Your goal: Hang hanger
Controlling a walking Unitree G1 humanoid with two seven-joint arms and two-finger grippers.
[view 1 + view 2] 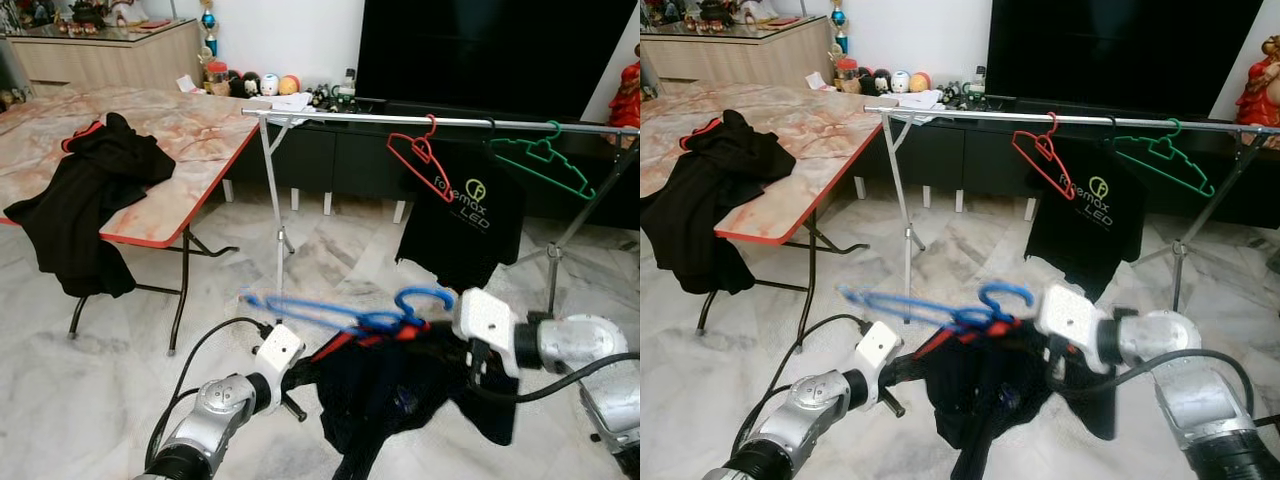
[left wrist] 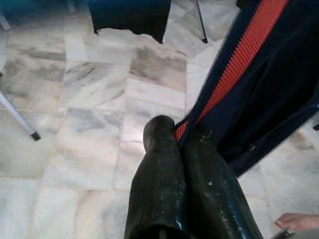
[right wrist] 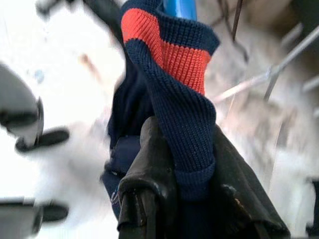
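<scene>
Hanging is not yet done — the blue hanger [image 1: 345, 312], blurred, is held low in front of the robot, well below the metal rail [image 1: 440, 121], with a dark navy garment [image 1: 400, 390] with a red-striped collar draped on it. The left gripper [image 2: 182, 144] is clamped on the garment's red-and-navy edge, jaws together on the cloth. The right gripper [image 3: 192, 164] is shut on the knitted collar, just under the hanger's neck. Left to do, by the look of it: the hook must be lifted up and over the rail.

Room on the rail is limited on the right by a red hanger [image 1: 420, 155], a black T-shirt [image 1: 463, 225] and a green hanger [image 1: 545, 160]; the stretch to their left is bare. A table [image 1: 190, 135] carrying black clothes [image 1: 85, 200] stands to the left, well apart.
</scene>
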